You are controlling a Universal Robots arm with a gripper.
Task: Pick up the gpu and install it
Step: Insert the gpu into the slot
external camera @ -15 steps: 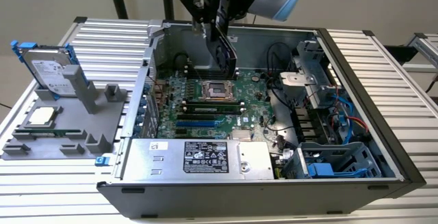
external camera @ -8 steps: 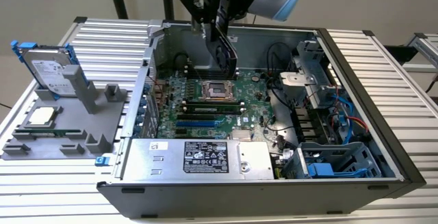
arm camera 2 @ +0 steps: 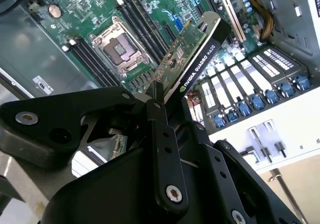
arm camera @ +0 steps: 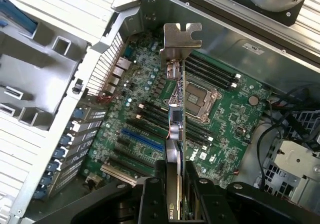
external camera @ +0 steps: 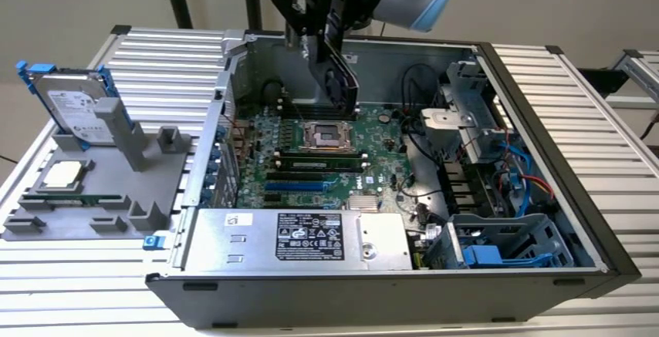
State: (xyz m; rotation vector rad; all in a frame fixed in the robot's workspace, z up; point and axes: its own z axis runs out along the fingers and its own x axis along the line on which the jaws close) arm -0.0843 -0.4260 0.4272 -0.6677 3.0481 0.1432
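Observation:
My gripper is shut on the gpu and holds it on edge above the open computer case. In the second wrist view the gpu shows its green circuit face and black cooler, sticking out past my gripper over the motherboard. In the first wrist view the gpu is seen edge-on with its silver bracket at the far end, and the black fingers clamp it from both sides. It hangs clear of the motherboard, over the CPU socket and the expansion slots.
The case walls ring the board. A power supply lies along the near side, with drive cages and cables at the exterior view's right. A grey fixture outside the case holds a silver hard drive with blue clips.

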